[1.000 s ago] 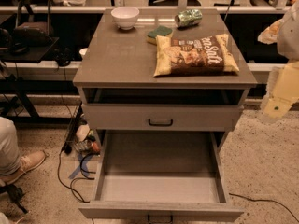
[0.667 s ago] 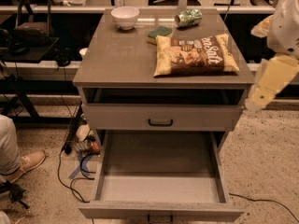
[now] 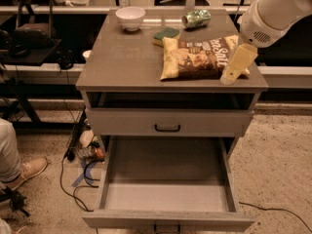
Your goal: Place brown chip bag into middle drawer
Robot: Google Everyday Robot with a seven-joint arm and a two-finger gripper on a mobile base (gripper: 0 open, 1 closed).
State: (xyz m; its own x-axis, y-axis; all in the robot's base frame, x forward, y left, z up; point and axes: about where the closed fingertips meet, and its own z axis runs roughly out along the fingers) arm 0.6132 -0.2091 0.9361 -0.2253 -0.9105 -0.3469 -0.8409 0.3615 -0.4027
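The brown chip bag (image 3: 197, 57) lies flat on the right half of the grey cabinet top (image 3: 122, 62), with white lettering and pictured chips facing up. My gripper (image 3: 236, 63), pale yellow at the end of a white arm, hangs over the bag's right end at the cabinet's right edge. Whether it touches the bag I cannot tell. The middle drawer (image 3: 168, 220) is pulled wide open below, its deep tray holding nothing, and its small black handle shows at the front edge.
The upper drawer front (image 3: 167, 122) with a black handle is shut. A white bowl (image 3: 130, 17), a green-and-yellow sponge (image 3: 166, 34) and a green can (image 3: 196, 18) stand at the back of the top. A person's shoe (image 3: 27, 169) and cables (image 3: 78, 179) are on the floor to the left.
My arm has swung left and inward from beside the cabinet, so the gripper is now over the right end of the chip bag. The bag and drawer have not moved.
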